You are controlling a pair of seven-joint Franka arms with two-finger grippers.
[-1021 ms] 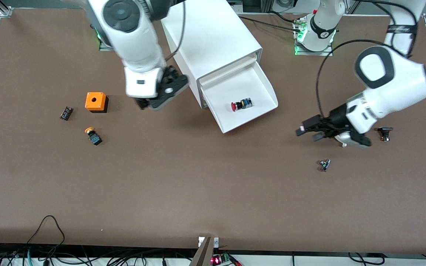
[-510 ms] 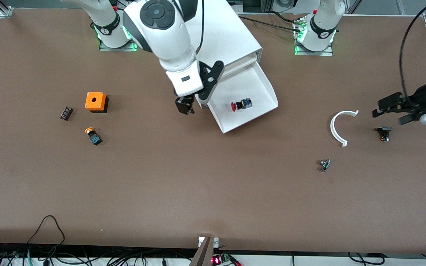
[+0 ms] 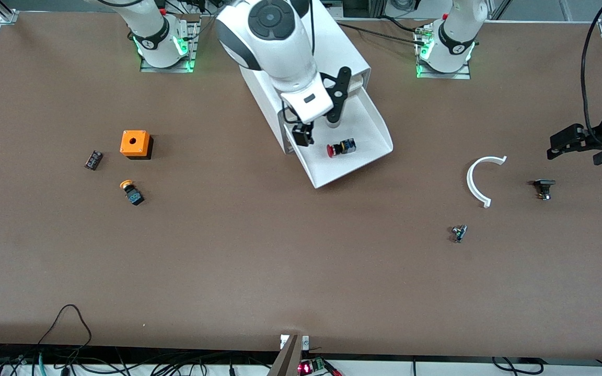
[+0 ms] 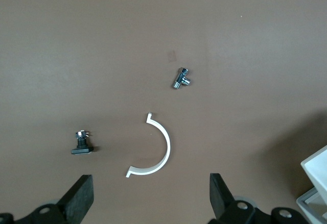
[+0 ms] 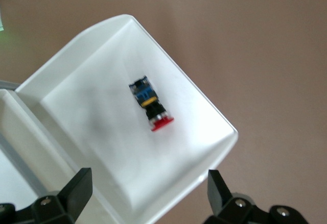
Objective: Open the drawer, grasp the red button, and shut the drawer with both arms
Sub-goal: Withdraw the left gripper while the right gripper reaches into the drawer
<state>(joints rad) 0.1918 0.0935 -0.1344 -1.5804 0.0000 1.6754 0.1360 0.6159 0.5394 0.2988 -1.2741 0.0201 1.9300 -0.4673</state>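
The drawer [image 3: 358, 117] stands pulled out of the white cabinet [image 3: 345, 52], open. The red-capped button [image 3: 340, 148] lies on its side in the drawer. My right gripper [image 3: 316, 129] hangs open and empty over the drawer, beside the button. In the right wrist view the button [image 5: 152, 106] lies in the drawer [image 5: 92, 112] ahead of the open right gripper [image 5: 148, 178]. My left gripper [image 3: 557, 146] is open and empty at the left arm's end of the table, away from the drawer. The left wrist view shows the open left gripper [image 4: 149, 180] over the table with the C-shaped piece, the metal fitting and the black part.
An orange box with a hole [image 3: 135, 143], an orange-capped button [image 3: 131, 191] and a small dark part [image 3: 93, 160] lie toward the right arm's end. A white C-shaped piece [image 3: 481, 180], a metal fitting [image 3: 458, 233] and a black part [image 3: 543, 188] lie near the left gripper.
My right gripper has swung from beside the cabinet to over the open drawer. My left gripper has drawn away from the C-shaped piece toward the left arm's end of the table.
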